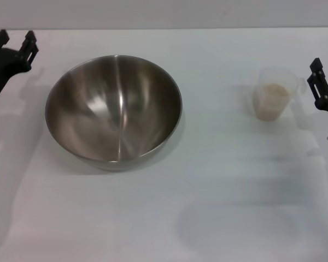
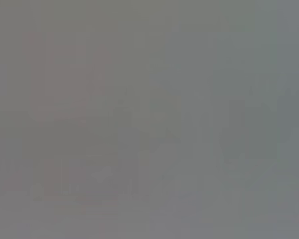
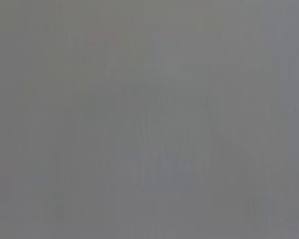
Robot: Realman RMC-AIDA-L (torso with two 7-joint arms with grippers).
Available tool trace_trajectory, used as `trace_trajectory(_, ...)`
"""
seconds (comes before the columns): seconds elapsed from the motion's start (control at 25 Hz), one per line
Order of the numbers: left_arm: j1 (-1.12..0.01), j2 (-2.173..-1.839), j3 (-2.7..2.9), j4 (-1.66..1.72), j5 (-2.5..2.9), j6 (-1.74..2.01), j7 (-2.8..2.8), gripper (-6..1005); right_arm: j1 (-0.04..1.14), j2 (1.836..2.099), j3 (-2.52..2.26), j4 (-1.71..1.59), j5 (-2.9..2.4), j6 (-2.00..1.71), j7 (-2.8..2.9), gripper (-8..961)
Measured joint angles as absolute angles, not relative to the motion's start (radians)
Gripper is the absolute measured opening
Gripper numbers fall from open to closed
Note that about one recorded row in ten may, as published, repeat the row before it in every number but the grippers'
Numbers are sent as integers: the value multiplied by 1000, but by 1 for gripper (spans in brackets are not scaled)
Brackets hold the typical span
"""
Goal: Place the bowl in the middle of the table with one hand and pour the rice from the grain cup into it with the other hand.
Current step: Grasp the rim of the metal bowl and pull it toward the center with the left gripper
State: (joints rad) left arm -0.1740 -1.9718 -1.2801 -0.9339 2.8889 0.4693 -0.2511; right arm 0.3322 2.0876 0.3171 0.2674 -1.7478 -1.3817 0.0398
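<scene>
The large steel bowl (image 1: 113,109) stands empty on the white table (image 1: 218,218), left of the middle. The clear grain cup (image 1: 274,94) stands upright at the right, with pale rice (image 1: 272,99) in it and its handle toward the right edge. My left gripper (image 1: 14,43) is at the far left edge, apart from the bowl, with its two fingers spread and nothing between them. My right gripper (image 1: 317,82) is at the far right edge, just right of the cup's handle and not touching it. Both wrist views show only plain grey.
The table's front and middle right are bare white surface. A pale wall runs along the table's far edge.
</scene>
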Motion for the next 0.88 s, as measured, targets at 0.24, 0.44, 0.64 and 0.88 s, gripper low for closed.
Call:
trace_trajectory(0.24,-134,-1919,-1271,-1259,2888,52,-246,548,338,2085,318,264,-1748,-1367,39,639)
trace_trajectory(0.44,-120,-1955,-1364,-1571,2882,-490,-162,542,352,2085,318,254,-1749,-1366,38,639)
trace_trajectory(0.64,-127,-2068,-1464,-1743,2876,-840,48,535,366,2085,315,252,-1752,-1362,37,639)
trace_trajectory(0.88,-132,-2061,-1467,-1827,2796,-966,40,527,373,2087,313,253,-1753,-1352,37,639)
